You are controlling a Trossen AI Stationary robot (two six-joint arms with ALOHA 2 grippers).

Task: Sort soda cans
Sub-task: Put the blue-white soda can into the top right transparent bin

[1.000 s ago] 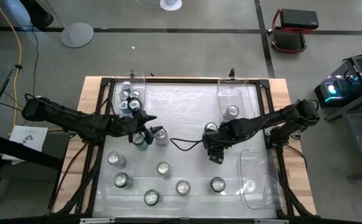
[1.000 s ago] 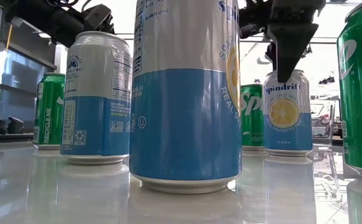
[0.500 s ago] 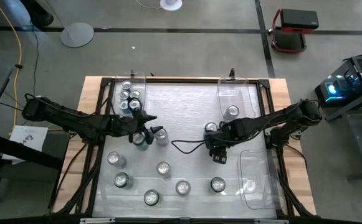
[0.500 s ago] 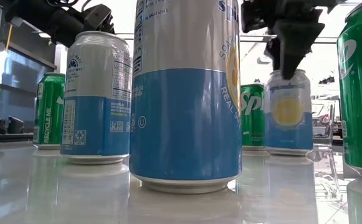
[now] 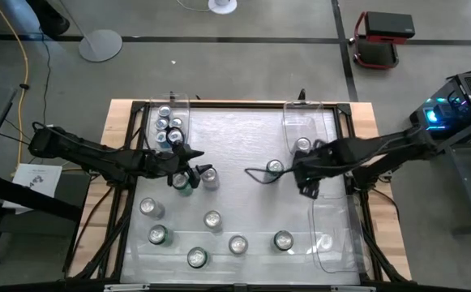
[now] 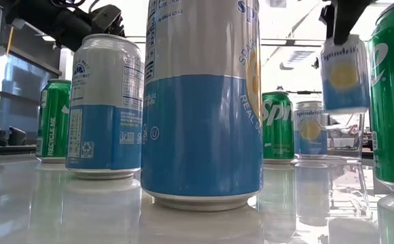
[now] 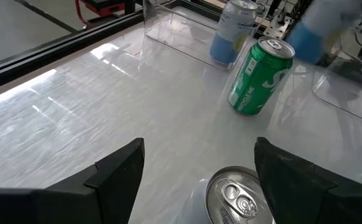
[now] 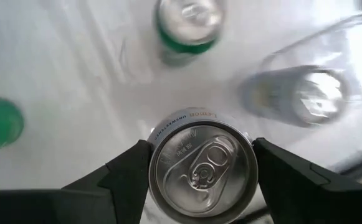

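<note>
The right gripper (image 8: 199, 171) pinches a blue-and-silver Spindrift soda can with a lemon picture (image 6: 344, 73), lifted off the table beside the clear plastic bin at the right rear (image 5: 300, 122), which holds one silver-topped can (image 5: 302, 145). The clear left rear bin (image 5: 170, 105) holds several cans. The low view shows a green Sprite can (image 6: 277, 127). The left gripper (image 7: 196, 168) is spread above a silver can top (image 7: 240, 196) at table centre-left
</note>
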